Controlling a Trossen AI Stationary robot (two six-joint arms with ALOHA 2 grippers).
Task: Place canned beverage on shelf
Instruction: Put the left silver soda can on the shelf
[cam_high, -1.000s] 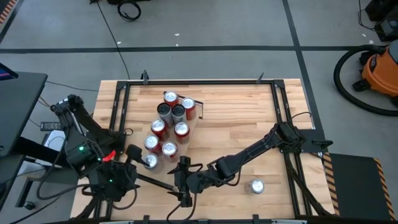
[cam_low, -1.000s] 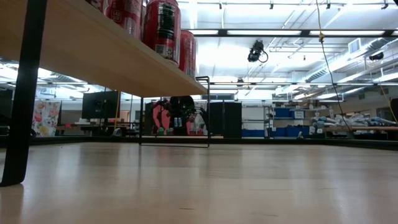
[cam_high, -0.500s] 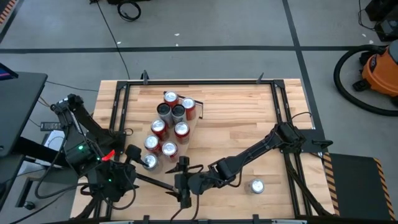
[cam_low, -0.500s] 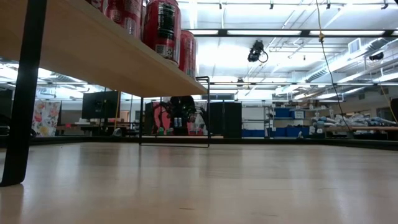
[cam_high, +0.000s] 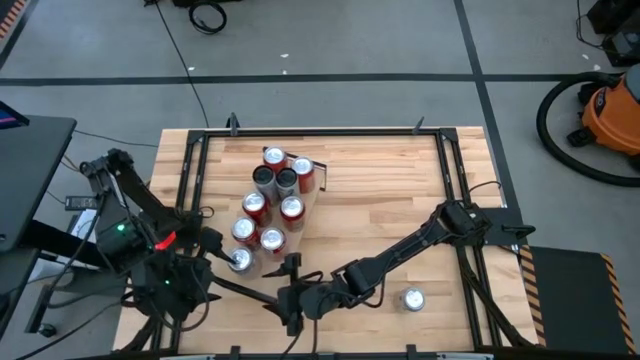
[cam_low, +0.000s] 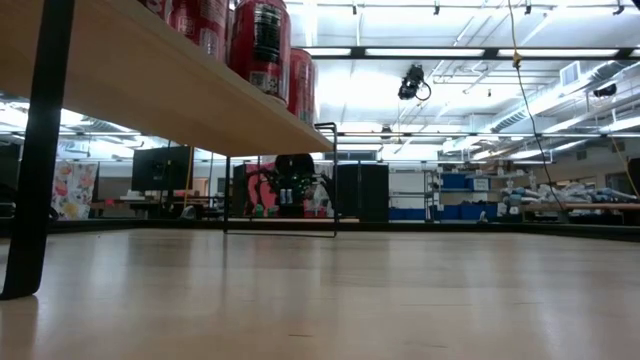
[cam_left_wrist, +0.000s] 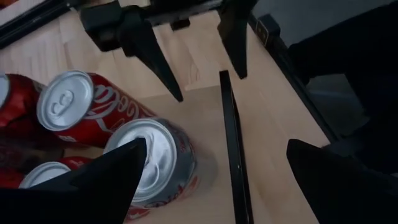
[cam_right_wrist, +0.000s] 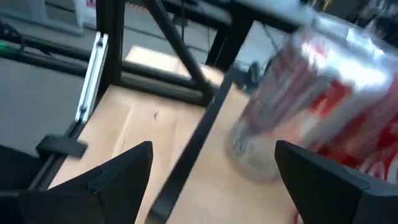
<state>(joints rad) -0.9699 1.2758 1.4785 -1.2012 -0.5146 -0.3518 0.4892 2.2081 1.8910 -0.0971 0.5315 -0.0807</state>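
The long pale wood shelf (cam_high: 272, 215) with thin dark end bars is crowded by a cluster of red-and-silver cans (cam_high: 272, 200) along its length. Its near end is hemmed in: the left gripper (cam_high: 215, 262) sits just beside the last can there, and the right gripper (cam_high: 291, 290) is close by, jaws apart. Right of the shelf, the black-framed wooden tabletop (cam_high: 380, 190) lies bare, apart from one lone silver-topped can (cam_high: 411, 299) near the front edge.

glossy metal cans (cam_high: 263, 205), pale smooth wood shelf (cam_low: 150, 85), matt black end effector (cam_high: 291, 292)
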